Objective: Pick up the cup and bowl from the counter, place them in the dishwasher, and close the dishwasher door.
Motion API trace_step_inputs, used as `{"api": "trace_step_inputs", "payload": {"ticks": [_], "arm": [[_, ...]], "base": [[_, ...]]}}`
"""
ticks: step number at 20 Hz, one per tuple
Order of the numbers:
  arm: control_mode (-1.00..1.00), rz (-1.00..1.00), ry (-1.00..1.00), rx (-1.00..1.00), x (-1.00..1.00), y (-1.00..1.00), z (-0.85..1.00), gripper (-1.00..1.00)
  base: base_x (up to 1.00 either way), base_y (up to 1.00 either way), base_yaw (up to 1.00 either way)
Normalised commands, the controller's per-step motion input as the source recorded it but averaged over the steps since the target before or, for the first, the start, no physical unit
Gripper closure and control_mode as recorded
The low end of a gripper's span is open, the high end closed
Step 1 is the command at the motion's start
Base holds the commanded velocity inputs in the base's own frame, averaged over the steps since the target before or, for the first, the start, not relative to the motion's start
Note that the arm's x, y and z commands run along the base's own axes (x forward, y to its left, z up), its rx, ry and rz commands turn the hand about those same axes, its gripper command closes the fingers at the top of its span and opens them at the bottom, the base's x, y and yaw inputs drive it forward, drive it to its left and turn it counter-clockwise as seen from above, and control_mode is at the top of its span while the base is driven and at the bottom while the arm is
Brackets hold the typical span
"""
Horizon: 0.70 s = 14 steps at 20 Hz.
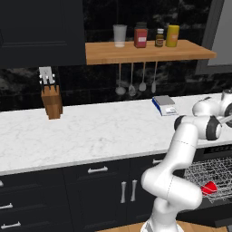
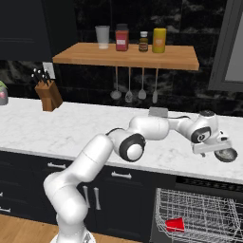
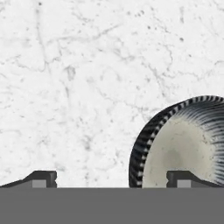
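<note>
I've got the gripper [image 2: 219,151] low over the counter [image 2: 71,128], fingers spread wide and holding nothing. In the hand view the left fingertip [image 3: 41,178] sits over bare marble, and the right one [image 3: 186,178] sits over the bowl's [image 3: 183,146] pale inside. The bowl reads dark and striped here, not red. So it lies off to the gripper's right, not centred between the fingers, and I'd shift that way before closing. The cup [image 2: 176,224] is below the gripper, already in the dishwasher [image 2: 199,216] rack.
</note>
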Motion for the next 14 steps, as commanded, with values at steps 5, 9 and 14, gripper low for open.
{"api": "trace_step_inputs", "payload": {"ticks": [5, 9, 14], "arm": [[-1.00, 0.01, 0.00, 0.04, 0.04, -0.11, -0.11, 1.00], [-1.00, 0.01, 0.00, 0.00, 0.06, -0.04, -0.01, 1.00], [-1.00, -0.01, 0.08, 0.00, -0.07, 0.08, 0.02, 1.00]], "base": [[0.00, 0.00, 0.00], [0.00, 0.00, 0.00], [0.00, 0.00, 0.00]]}}
